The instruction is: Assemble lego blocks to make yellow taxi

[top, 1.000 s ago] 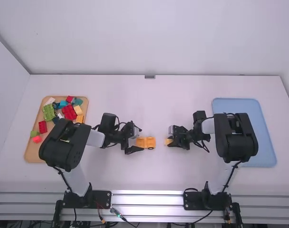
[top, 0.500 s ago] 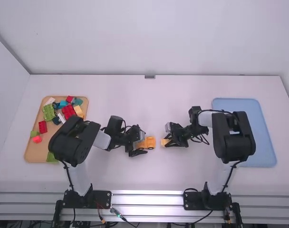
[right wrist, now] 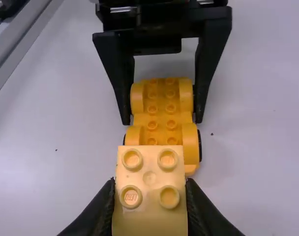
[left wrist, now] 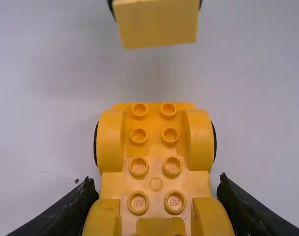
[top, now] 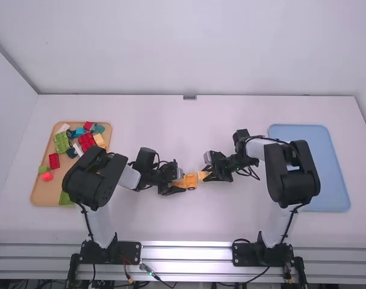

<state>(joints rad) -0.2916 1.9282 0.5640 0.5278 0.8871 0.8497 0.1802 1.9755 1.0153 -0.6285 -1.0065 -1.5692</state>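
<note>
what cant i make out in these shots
- Right wrist view: wheels at the gripped end of the yellow car base, hidden by the left pincer
- Right wrist view: near end of the yellow block, cut off by the bottom edge
- High view: part of the tray, hidden by the left arm
- High view: the block's studs, too small

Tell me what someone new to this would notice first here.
Probably the yellow wheeled Lego base between the two arms, clamped in the left arm's jaws, with a yellow studded block close by in the right arm's jaws. Next, the tan tray of colorful bricks on the left, then the blue tray on the right.
</note>
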